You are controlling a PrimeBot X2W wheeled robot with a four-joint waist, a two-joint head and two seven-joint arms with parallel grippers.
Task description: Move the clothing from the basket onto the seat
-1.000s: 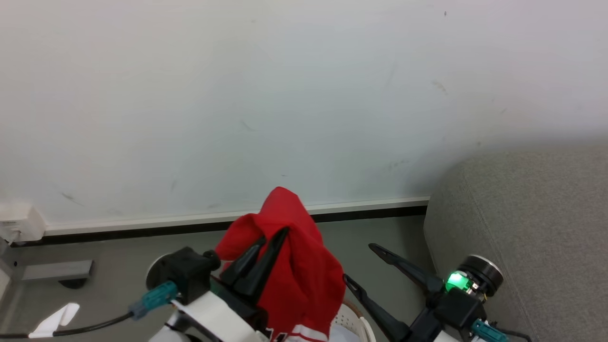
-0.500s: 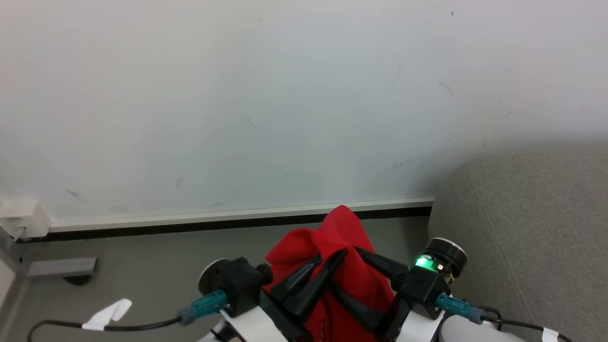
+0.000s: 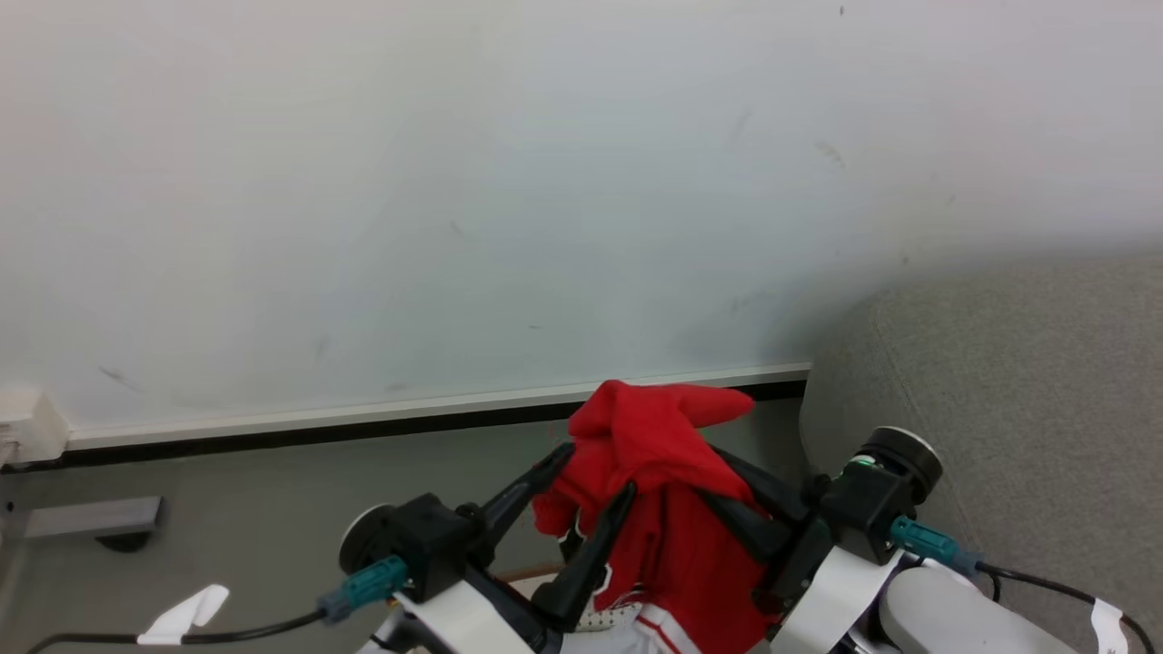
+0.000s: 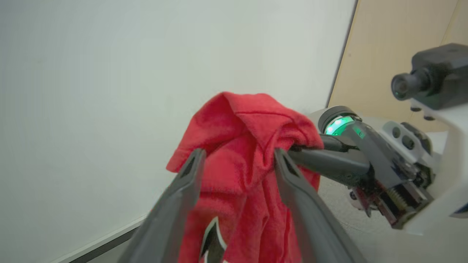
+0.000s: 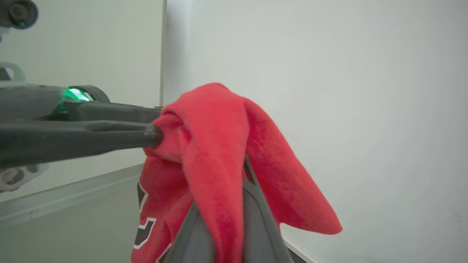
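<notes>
The red clothing (image 3: 654, 427) hangs in the air in front of me, white striped trim at its lower end. My right gripper (image 3: 713, 472) is shut on its upper fold, the fingers (image 3: 772, 509) reaching in from the right. My left gripper (image 3: 598, 470) is open, its two fingers spread on either side of the fabric. In the left wrist view the cloth (image 4: 237, 120) lies between the open fingers (image 4: 190, 175). In the right wrist view the clothing (image 5: 212, 117) drapes over my pinching gripper (image 5: 225, 182). A bit of the basket (image 3: 591, 621) peeks out below. The grey seat (image 3: 1018, 381) stands at the right.
A pale wall with a white baseboard (image 3: 363, 413) runs close ahead above the grey floor. A white wall box (image 3: 27, 427) and a grey block (image 3: 91, 518) sit at the left. A black cable with a white tag (image 3: 186, 613) trails from my left arm.
The right gripper came in from the right and shut on the clothing. The left gripper, shut on it a second ago, has opened. The garment has shifted right, toward the seat.
</notes>
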